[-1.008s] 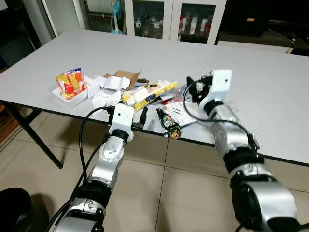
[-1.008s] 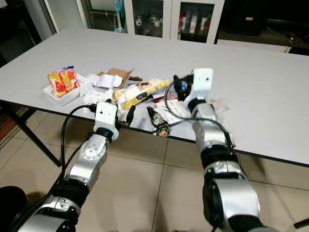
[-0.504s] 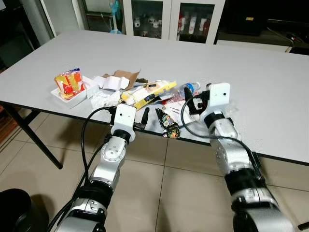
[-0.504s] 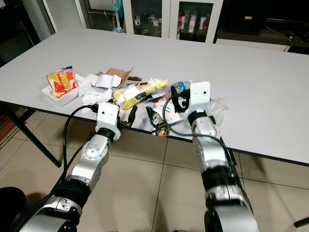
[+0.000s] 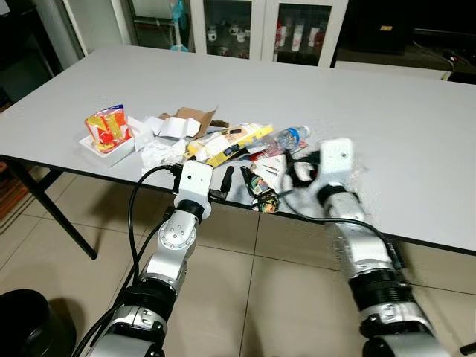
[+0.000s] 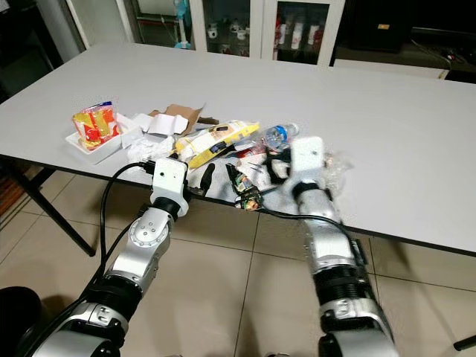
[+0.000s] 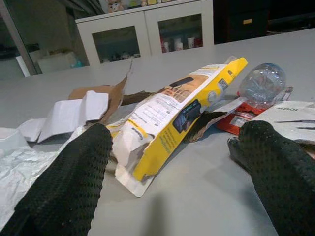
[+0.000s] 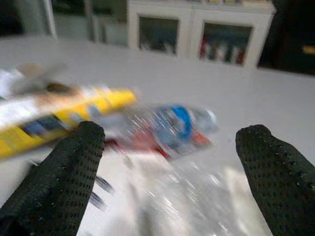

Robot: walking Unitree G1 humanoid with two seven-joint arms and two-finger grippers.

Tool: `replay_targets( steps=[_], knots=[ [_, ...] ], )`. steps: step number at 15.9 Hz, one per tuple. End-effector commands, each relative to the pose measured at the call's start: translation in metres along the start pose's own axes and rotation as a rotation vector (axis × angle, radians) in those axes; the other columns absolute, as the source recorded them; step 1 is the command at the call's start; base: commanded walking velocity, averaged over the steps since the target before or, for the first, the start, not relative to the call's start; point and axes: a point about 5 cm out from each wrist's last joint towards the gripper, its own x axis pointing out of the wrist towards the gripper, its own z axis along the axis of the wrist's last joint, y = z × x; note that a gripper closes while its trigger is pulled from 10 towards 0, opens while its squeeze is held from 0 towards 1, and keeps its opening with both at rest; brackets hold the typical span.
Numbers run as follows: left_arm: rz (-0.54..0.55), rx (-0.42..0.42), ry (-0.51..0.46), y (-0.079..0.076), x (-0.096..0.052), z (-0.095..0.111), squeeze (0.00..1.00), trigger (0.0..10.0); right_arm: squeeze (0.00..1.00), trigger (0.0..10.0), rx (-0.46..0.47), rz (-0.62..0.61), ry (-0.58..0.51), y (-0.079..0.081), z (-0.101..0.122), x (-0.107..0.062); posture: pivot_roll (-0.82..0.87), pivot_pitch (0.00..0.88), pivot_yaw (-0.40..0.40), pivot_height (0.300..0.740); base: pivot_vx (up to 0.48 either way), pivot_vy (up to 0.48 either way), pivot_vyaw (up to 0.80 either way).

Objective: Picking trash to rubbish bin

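Trash is lying in a pile near the front edge of a grey table (image 5: 416, 111): a yellow packet (image 7: 172, 118), a clear bottle (image 5: 288, 137), torn paper. The left gripper (image 7: 177, 191) is hovering at that edge, fingers wide apart, empty. The right gripper (image 8: 172, 182), blurred, is also spread wide, seemingly just short of the bottle.

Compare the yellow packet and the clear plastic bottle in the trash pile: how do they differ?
Shape: the yellow packet is a printed cardboard box; the clear plastic bottle is rounded and see-through.
Colour: the packet is yellow and white with black print; the bottle is colourless with a blue band.
Position: the packet lies in front of the open left gripper; the bottle lies ahead of the open right gripper.
Both lie on their sides on the grey table.
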Motion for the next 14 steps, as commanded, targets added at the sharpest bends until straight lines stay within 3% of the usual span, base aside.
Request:
replay_targets(
  steps=[1, 6, 12, 14],
  knots=[
    [-0.004, 0.005, -0.002, 0.000, -0.001, 0.000, 0.00, 10.0, 1.00, 10.0, 0.018, -0.026, 0.005, -0.005, 0.002, 0.002, -0.01, 0.014, 0.013, 0.740, 0.000, 0.000, 0.00],
    [0.000, 0.006, -0.002, 0.001, -0.001, 0.000, 0.00, 10.0, 1.00, 10.0, 0.028, -0.091, 0.060, -0.025, -0.003, 0.009, 0.00, 0.013, 0.011, 0.740, 0.000, 0.000, 0.00],
    [0.004, 0.011, -0.004, 0.002, -0.002, 0.000, 0.00, 10.0, 1.00, 10.0, 0.065, -0.057, 0.052, -0.017, 0.015, 0.031, 0.02, 0.020, 0.008, 0.740, 0.000, 0.000, 0.00],
    [0.007, 0.012, -0.003, 0.003, -0.003, 0.000, 0.00, 10.0, 1.00, 10.0, 0.101, -0.082, 0.095, -0.018, 0.015, 0.036, 0.02, 0.020, 0.008, 0.740, 0.000, 0.000, 0.00]
  ],
)
